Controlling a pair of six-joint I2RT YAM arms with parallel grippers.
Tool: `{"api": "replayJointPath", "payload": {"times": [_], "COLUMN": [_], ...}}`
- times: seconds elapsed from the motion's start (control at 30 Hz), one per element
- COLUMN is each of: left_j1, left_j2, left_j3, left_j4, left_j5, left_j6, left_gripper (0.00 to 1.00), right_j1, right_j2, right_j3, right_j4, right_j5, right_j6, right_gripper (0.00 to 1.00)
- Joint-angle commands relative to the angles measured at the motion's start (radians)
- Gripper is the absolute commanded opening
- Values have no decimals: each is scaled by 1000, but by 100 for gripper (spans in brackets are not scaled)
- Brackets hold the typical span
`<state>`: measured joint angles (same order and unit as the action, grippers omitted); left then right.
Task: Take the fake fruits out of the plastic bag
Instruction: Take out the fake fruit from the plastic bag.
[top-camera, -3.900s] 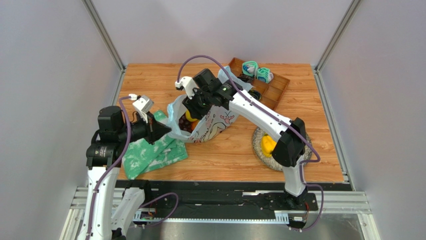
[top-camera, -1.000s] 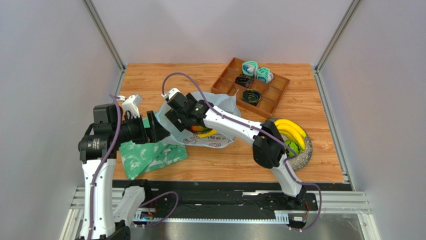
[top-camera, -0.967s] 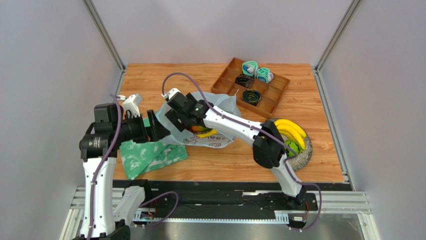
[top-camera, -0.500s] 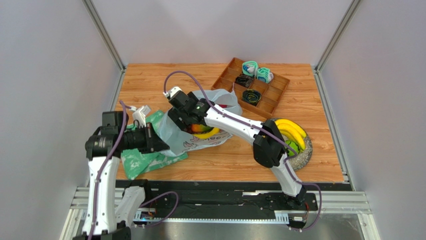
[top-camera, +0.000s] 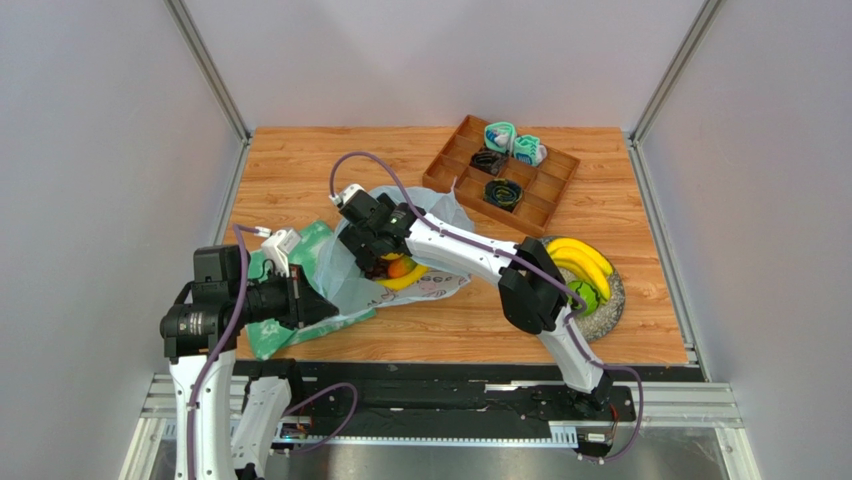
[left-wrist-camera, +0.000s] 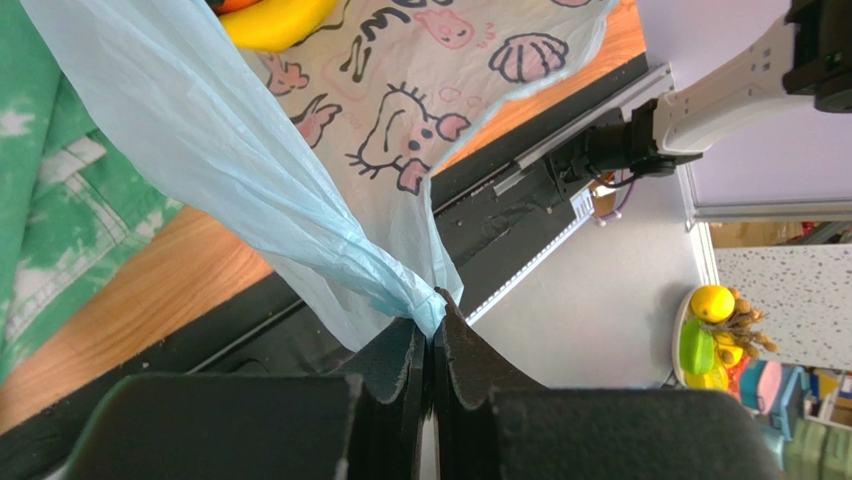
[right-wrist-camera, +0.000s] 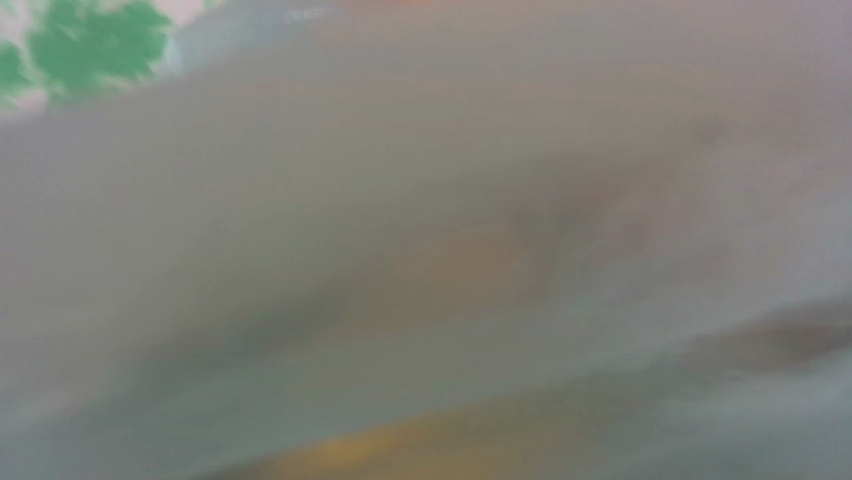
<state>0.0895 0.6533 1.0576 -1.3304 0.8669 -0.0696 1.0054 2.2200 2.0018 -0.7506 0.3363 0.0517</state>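
Note:
The pale-blue plastic bag (top-camera: 350, 275) lies on the wood left of centre, its cartoon prints (left-wrist-camera: 400, 150) facing the left wrist camera. My left gripper (top-camera: 322, 306) is shut on the bag's near edge (left-wrist-camera: 425, 315) and holds the film taut. My right gripper (top-camera: 378, 258) reaches into the bag's mouth with its jaws spread, over an orange fruit (top-camera: 400, 267) and a yellow fruit (top-camera: 408, 281). Nothing shows between its fingers. Blurred film fills the right wrist view. A banana bunch (top-camera: 580, 262) and a green fruit (top-camera: 592, 292) rest on the speckled plate (top-camera: 612, 312).
A green-and-white cloth (top-camera: 268, 325) lies under the bag's left side, next to my left arm. A wooden divided tray (top-camera: 548, 192) with small teal and black items sits at the back right. The table's near edge runs just beyond the left gripper.
My left gripper has closed on the bag's edge and pulled it toward the near left, stretching the film. The right gripper has stayed at the bag's mouth, shifting slightly.

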Motion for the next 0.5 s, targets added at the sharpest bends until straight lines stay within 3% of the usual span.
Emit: {"api": "replayJointPath", "payload": {"times": [0.0, 0.23, 0.3, 0.33, 0.47], "left_j1": [4, 4, 4, 4, 4], "left_j2": [0, -34, -32, -27, -24], "left_j3": [-19, -18, -16, -18, -37], "left_j4": [-30, -47, -46, -41, 13], "left_j5": [6, 18, 14, 15, 21], "left_j6": [-36, -16, -18, -21, -39], "left_gripper": [10, 3, 2, 2, 2], "right_j1": [4, 4, 5, 7, 1], "right_j2": [0, 52, 52, 44, -25], "right_j3": [-61, -28, -34, -38, -60], "right_j4": [2, 10, 10, 11, 28], "right_j5": [29, 53, 56, 58, 37], "right_j6": [10, -16, -30, -38, -102], "right_gripper": [95, 90, 79, 64, 43]}}
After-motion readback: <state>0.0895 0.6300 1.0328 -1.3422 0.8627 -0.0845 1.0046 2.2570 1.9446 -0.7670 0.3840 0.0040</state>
